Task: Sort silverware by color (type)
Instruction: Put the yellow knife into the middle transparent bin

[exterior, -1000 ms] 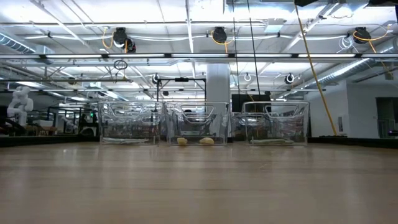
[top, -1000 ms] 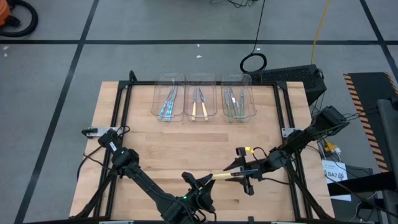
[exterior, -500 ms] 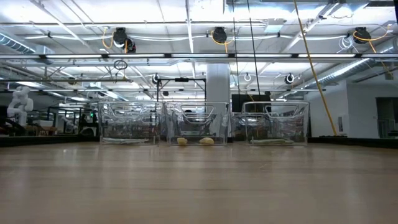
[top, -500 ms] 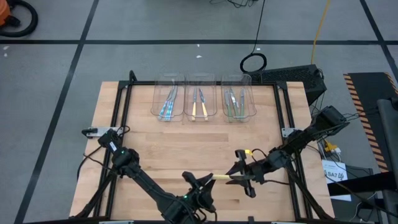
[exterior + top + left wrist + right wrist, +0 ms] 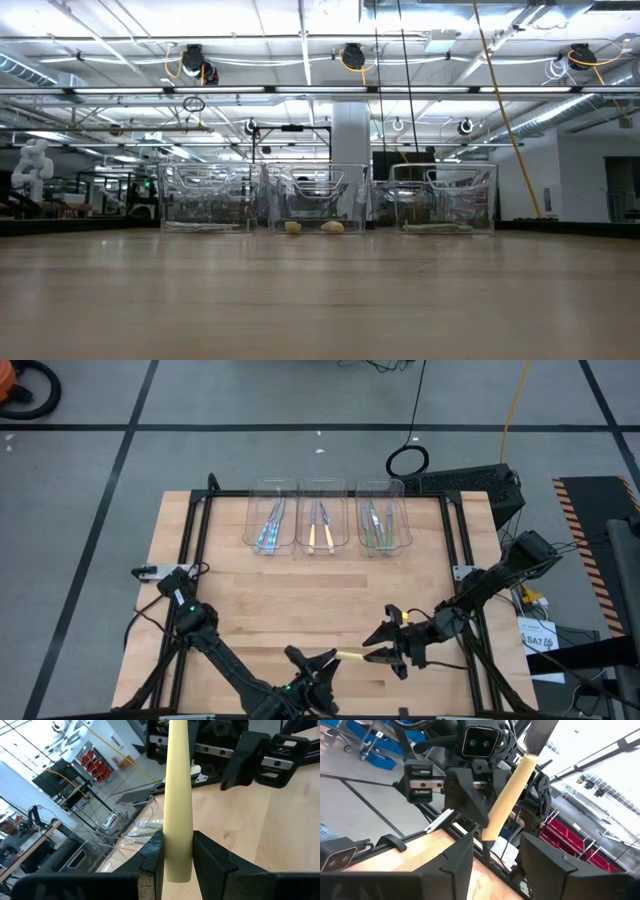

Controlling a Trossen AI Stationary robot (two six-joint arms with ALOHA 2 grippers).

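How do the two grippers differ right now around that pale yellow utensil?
The left gripper is shut on the pale yellow utensil, pinching its handle between both fingers. The right gripper stands open, its fingers beside the utensil's blade end without clamping it.

In the high view the left gripper is nearer the table's front edge; the right gripper is further in.

Both are off the table, facing each other along that utensil.

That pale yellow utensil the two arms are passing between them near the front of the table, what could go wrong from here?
The left gripper pinches only one end of the pale yellow utensil, so it could pivot or slip. The right gripper stands open near the other end; if the left lets go before the right closes, the utensil may drop onto the table, far from the bins.
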